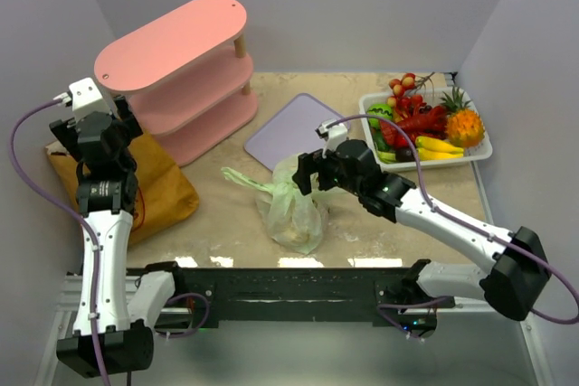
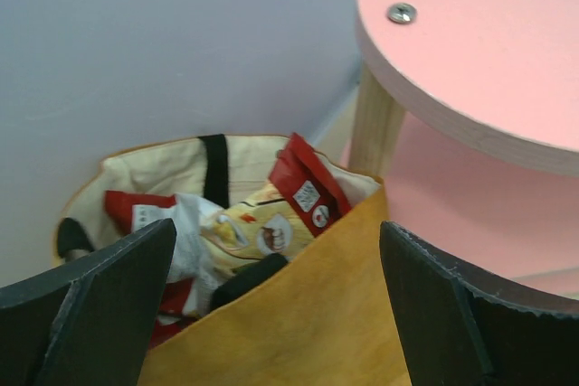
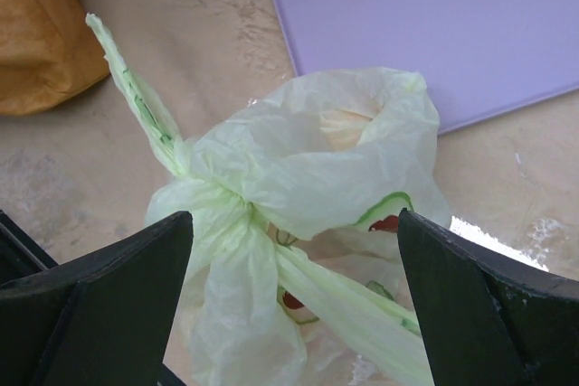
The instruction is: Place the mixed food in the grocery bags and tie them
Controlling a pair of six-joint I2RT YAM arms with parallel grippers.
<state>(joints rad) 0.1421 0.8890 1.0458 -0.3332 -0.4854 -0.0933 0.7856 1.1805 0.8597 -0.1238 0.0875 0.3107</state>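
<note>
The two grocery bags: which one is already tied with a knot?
The pale-green plastic bag: its handles are knotted together. The brown paper bag beside the pink shelf is open at the top, with snack packets showing inside.

Overhead sees all; left wrist nears brown bag, right green bag.

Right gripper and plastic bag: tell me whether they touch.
Cannot tell. Right wrist view: open right gripper straddles the knotted plastic bag, whose film reaches one finger's edge without plain contact or gap.
</note>
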